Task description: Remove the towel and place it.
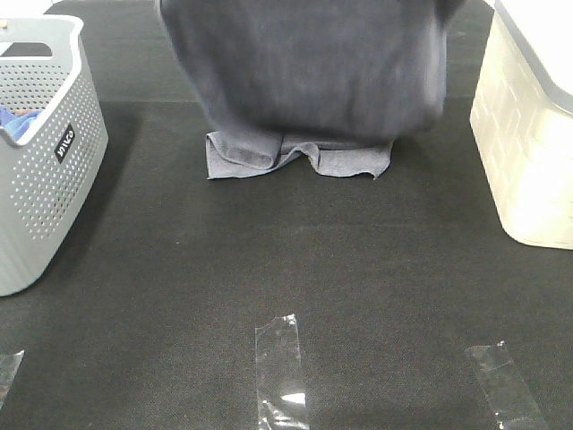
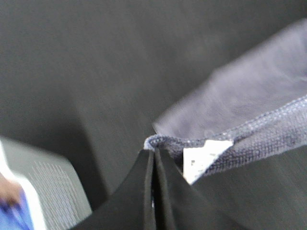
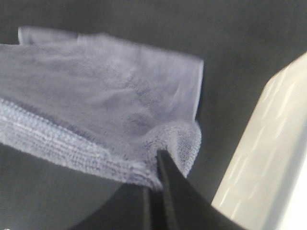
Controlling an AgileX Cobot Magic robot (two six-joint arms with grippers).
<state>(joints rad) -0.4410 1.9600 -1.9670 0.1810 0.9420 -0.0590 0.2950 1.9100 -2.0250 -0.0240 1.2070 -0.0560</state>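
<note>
The greyish-lavender towel (image 1: 304,72) hangs spread out over the far middle of the black table, its lower end crumpled on the mat (image 1: 295,157). My left gripper (image 2: 153,155) is shut on one hemmed corner of the towel (image 2: 249,129), beside a small white label (image 2: 204,160). My right gripper (image 3: 156,184) is shut on the other corner of the towel (image 3: 96,105). Neither gripper shows in the high view; the towel's top runs out of the frame.
A grey perforated basket (image 1: 49,179) stands at the left edge with a small bright blue cloth (image 1: 18,121) inside. A cream bin (image 1: 528,134) stands at the right edge. Strips of clear tape (image 1: 282,372) lie on the mat near the front.
</note>
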